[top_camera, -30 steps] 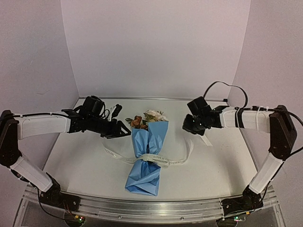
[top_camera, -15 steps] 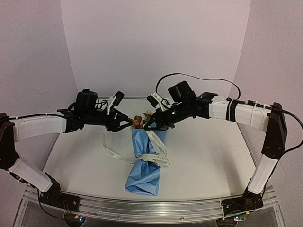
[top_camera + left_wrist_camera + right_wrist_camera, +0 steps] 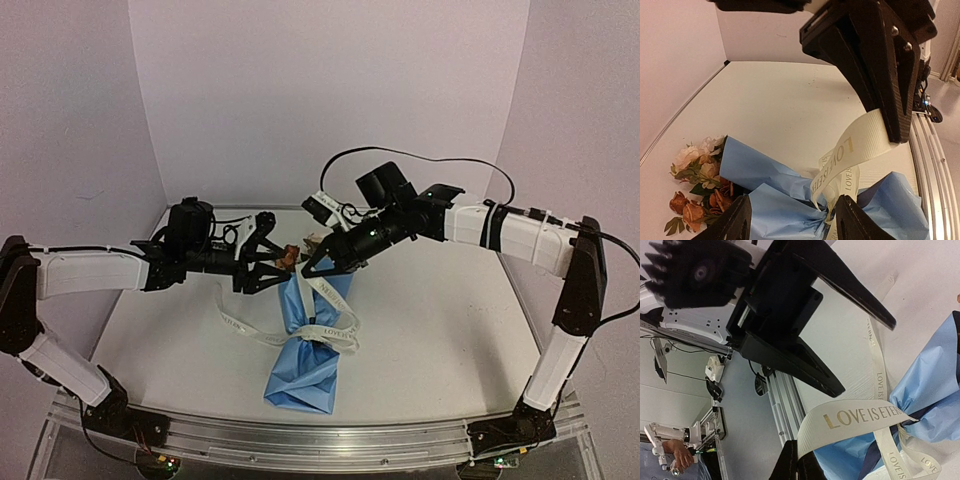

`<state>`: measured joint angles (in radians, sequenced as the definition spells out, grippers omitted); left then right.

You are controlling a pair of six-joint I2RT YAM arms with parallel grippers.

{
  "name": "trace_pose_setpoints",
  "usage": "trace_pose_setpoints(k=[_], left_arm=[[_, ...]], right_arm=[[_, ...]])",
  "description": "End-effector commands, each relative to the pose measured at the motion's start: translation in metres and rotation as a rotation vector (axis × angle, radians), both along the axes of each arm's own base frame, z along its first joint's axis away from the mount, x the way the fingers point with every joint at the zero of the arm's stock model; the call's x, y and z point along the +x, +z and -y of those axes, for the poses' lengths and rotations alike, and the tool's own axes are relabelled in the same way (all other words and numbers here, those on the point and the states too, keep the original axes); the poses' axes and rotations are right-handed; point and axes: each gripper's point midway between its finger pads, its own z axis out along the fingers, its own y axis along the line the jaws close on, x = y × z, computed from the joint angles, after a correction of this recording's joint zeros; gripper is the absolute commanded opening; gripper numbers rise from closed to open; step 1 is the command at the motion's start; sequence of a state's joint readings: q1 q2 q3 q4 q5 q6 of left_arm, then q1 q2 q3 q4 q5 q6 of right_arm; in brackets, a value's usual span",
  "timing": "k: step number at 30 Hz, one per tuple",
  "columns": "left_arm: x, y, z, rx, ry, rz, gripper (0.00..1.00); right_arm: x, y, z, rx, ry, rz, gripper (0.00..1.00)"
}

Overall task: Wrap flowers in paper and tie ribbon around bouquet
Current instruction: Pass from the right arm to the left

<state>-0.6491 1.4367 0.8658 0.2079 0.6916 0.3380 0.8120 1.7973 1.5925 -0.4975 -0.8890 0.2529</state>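
The black two-finger right gripper (image 3: 306,271) has swung in from the right of the overhead frame to its centre. It is clamped tight on one end of the long cream-white printed fabric ribbon (image 3: 852,147), and that end now rises above the thin light-blue paper (image 3: 300,378) instead of lying flat. The left gripper (image 3: 270,266) has spread its jaws wide and faces the raised end, empty. The bouquet (image 3: 300,312) lies at the centre of the white table (image 3: 440,320), with its cream, peach and rust flowers (image 3: 699,180) toward the far wall. A hand-over for tying looks close, and no bow shows yet.
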Motion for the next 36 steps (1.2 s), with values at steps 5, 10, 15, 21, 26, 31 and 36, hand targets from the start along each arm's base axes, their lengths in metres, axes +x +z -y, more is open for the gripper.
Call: trace_pose_setpoints(k=[5, 10, 15, 21, 26, 31, 36], left_arm=[[-0.003, 0.015, 0.021, -0.036, -0.07, 0.098, 0.59], [-0.002, 0.02, 0.027, -0.065, -0.074, 0.105, 0.6], [-0.005, 0.02, 0.037, -0.066, -0.111, 0.098, 0.58], [-0.007, 0.019, 0.049, -0.07, -0.134, 0.089, 0.43], [0.003, 0.014, 0.046, -0.037, -0.059, 0.065, 0.07], [0.018, 0.012, 0.037, 0.002, 0.069, -0.028, 0.0], [0.03, 0.009, 0.031, 0.05, 0.187, -0.173, 0.0]], right_arm=[[0.0, 0.01, -0.003, 0.027, 0.048, 0.052, 0.0], [0.001, 0.004, -0.003, 0.014, 0.045, 0.048, 0.0], [0.003, 0.002, -0.004, 0.005, 0.037, 0.053, 0.0], [0.007, -0.006, -0.001, -0.024, 0.018, 0.06, 0.0], [0.016, -0.02, 0.012, -0.105, -0.059, 0.109, 0.14], [0.024, -0.028, 0.038, -0.182, -0.168, 0.205, 0.41], [0.023, -0.037, 0.065, -0.21, -0.257, 0.28, 0.55]])
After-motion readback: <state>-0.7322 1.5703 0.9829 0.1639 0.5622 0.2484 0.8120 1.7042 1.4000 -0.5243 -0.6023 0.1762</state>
